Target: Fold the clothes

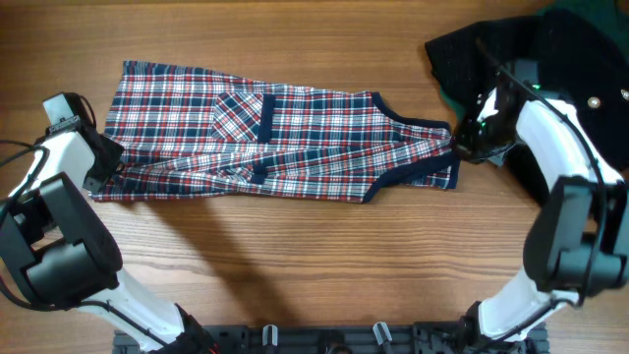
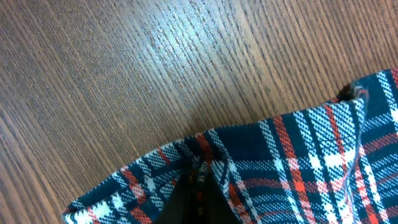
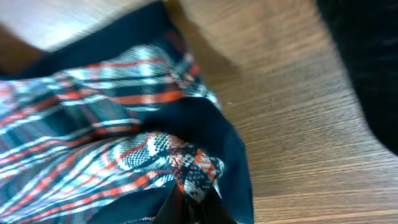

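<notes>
Garment: plaid sleeveless top (image 1: 295,147) lies across mid table (image 1: 314,285), hem to the left, neck end to the right. Near long edge looks doubled over lengthwise.
L gripper (image 1: 106,169): pressed together, pinching hem corner; cloth puckers at tips.
R gripper (image 1: 458,147): pressed together, pinching navy-trimmed strap end.
Nearby: black garment (image 1: 472,49) close behind R arm.
Step, my read: lengthwise fold, both ends held.
Advice: lift both ends level w/ equal tension and carry across together. Lay edge on edge, let go only once flat. Mind R side snagging black garment.
</notes>
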Motion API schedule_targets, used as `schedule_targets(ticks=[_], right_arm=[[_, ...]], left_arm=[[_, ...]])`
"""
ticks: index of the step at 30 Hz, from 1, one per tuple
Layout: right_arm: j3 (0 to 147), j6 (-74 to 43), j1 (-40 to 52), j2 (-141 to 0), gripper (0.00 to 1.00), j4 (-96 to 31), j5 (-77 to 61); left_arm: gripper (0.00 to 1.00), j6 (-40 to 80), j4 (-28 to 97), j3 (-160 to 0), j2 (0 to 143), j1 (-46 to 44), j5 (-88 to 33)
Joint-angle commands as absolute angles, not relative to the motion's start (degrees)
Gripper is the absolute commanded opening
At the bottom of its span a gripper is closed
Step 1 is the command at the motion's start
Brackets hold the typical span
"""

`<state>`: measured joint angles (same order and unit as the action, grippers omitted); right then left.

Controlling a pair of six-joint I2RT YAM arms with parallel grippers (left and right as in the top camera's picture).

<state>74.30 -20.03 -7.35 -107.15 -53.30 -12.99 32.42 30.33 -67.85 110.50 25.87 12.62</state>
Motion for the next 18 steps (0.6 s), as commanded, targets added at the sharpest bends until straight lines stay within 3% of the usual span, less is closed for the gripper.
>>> schedule_targets(ticks=[1,9,18], right_arm=[[74.6,-18.5,-7.7,-106.0,0.04,-53.4,-12.5],[74.6,-15.3,-7.7,-98.0,0.04,-59.2,-13.0],[74.7,-12.9,-7.7,-90.8,0.04,-67.8,-14.7]], left_arm=[[0.04,31.9,30.2,-68.4,112.7,26.1,14.9],[0.04,31.9,34.7,-68.4,108.8,26.1,11.1],[0.04,31.7,46.3,-68.4,88.3,26.1,11.0]])
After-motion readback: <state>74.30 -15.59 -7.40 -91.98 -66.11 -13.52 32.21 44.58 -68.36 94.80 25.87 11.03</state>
